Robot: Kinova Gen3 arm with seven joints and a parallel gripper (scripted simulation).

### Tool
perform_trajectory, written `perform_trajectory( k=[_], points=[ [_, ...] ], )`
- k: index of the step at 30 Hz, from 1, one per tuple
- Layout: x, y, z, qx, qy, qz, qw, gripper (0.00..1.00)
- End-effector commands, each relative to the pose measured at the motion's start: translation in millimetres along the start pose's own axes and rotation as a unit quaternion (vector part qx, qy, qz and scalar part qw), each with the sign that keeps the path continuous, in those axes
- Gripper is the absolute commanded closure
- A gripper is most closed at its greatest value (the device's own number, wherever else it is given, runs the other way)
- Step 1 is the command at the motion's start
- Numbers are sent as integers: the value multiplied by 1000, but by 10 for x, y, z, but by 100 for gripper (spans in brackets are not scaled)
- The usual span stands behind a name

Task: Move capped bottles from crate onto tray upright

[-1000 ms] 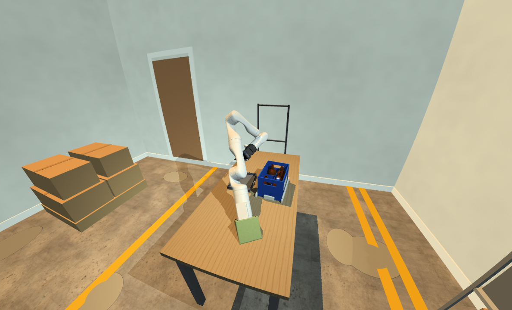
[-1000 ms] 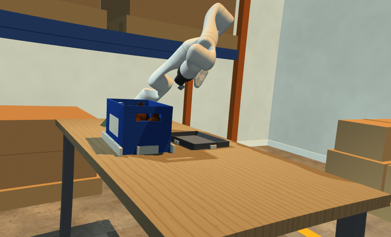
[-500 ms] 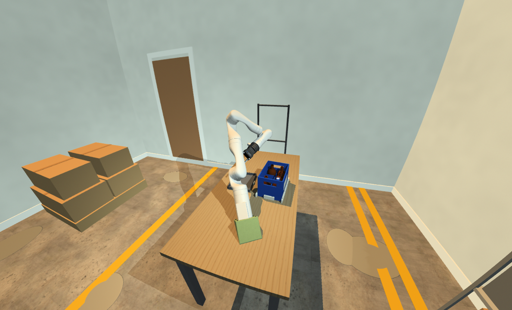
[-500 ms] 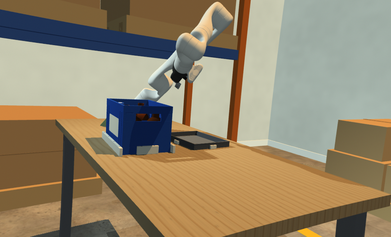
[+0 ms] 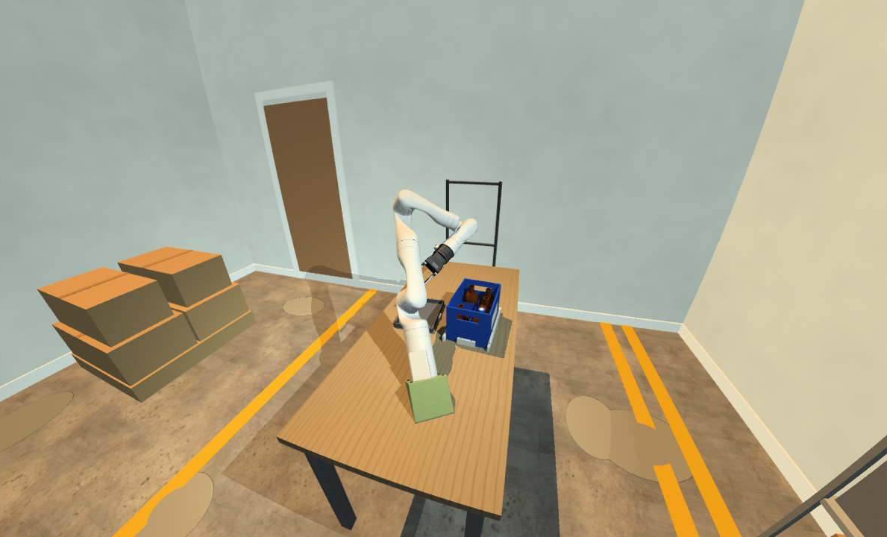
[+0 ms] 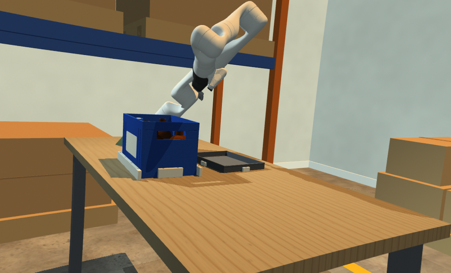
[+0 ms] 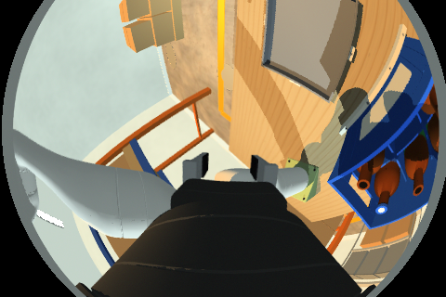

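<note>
Wood-grain table (image 6: 288, 210) fills your foreground in the exterior view. On it, note the blue crate (image 6: 172, 152) standing upright, with pale blocks against its base. Brown bottles (image 7: 397, 180) stand inside the crate's compartments; at least one neck ends in a bright cap (image 7: 382, 210), but you cannot tell capped from open for the rest. Just beside the crate lies the dark tray (image 6: 230, 161), with nothing standing in it. Above and behind both, locate the gripper (image 6: 200, 95) on the white arm (image 5: 407, 267), raised well clear of crate and tray. Its fingers stand fully apart and hold nothing. Beyond the table, cardboard boxes (image 5: 145, 306) are stacked on the floor.
</note>
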State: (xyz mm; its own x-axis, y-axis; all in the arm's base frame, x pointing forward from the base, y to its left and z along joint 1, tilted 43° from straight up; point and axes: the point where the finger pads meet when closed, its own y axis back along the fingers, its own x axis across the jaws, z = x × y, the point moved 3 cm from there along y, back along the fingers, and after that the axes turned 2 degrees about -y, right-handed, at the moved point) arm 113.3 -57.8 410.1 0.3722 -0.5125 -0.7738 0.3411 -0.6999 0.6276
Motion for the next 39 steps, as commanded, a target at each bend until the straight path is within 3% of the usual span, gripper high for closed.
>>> perform_trajectory(
  k=[1, 7, 27, 39],
  points=[
    [15, 33, 58, 17, -16, -3, 1000, 0],
    [46, 79, 158, 46, -41, -3, 998, 0],
    [48, 80, 181, 76, -65, 1, 995, 0],
    [76, 136, 382, 135, -113, 3, 984, 0]
  ],
)
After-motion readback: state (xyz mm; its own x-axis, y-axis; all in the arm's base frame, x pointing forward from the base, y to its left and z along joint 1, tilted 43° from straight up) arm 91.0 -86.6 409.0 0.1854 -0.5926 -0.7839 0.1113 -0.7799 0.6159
